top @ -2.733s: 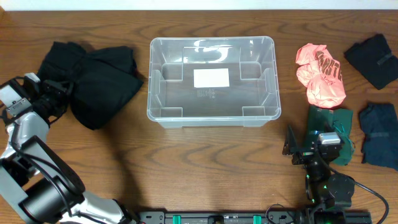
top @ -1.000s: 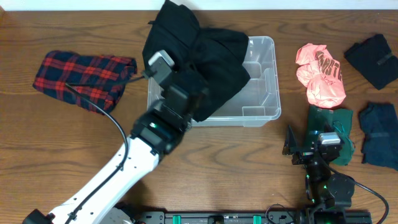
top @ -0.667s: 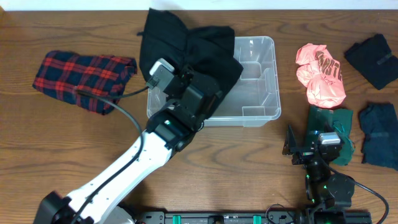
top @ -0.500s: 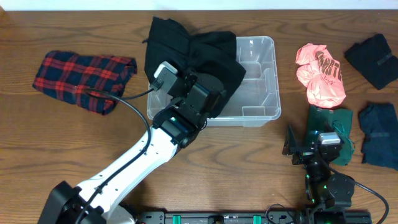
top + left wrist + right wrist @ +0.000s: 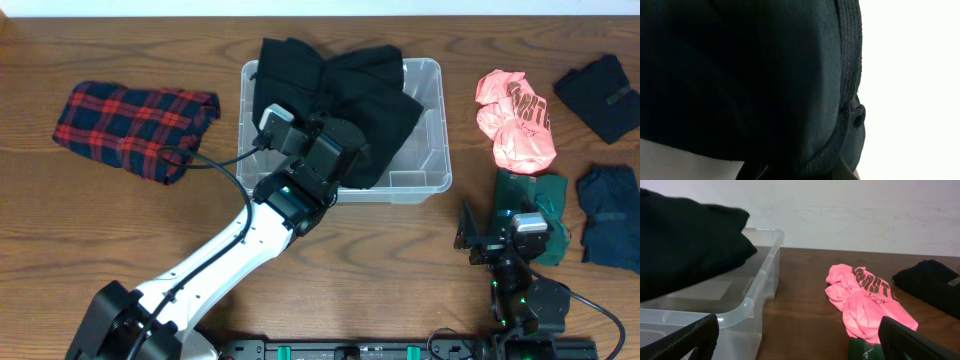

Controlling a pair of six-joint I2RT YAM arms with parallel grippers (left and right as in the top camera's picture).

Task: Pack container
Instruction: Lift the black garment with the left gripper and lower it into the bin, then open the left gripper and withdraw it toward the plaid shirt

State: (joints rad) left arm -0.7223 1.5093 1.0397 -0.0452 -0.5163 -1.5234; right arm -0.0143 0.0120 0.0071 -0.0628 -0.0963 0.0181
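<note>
The clear plastic container (image 5: 437,130) stands at the table's middle back. A large black garment (image 5: 350,95) hangs bunched over its left and middle part, spilling a little over the back rim. My left gripper (image 5: 335,150) is over the container's front half, shut on the black garment. In the left wrist view the black garment (image 5: 740,75) fills most of the frame and hides most of the fingers. My right gripper (image 5: 490,240) is open and empty at the front right. The right wrist view shows the container (image 5: 747,307) and the black garment (image 5: 685,245) from the side.
A red plaid garment (image 5: 135,120) lies at the left. A pink garment (image 5: 515,120) lies right of the container, also in the right wrist view (image 5: 865,305). A green garment (image 5: 535,195), a dark blue one (image 5: 610,215) and a black one (image 5: 598,95) lie at the right.
My left arm carried the black garment from the table's left over to the container, uncovering the plaid garment. The right arm has not moved.
</note>
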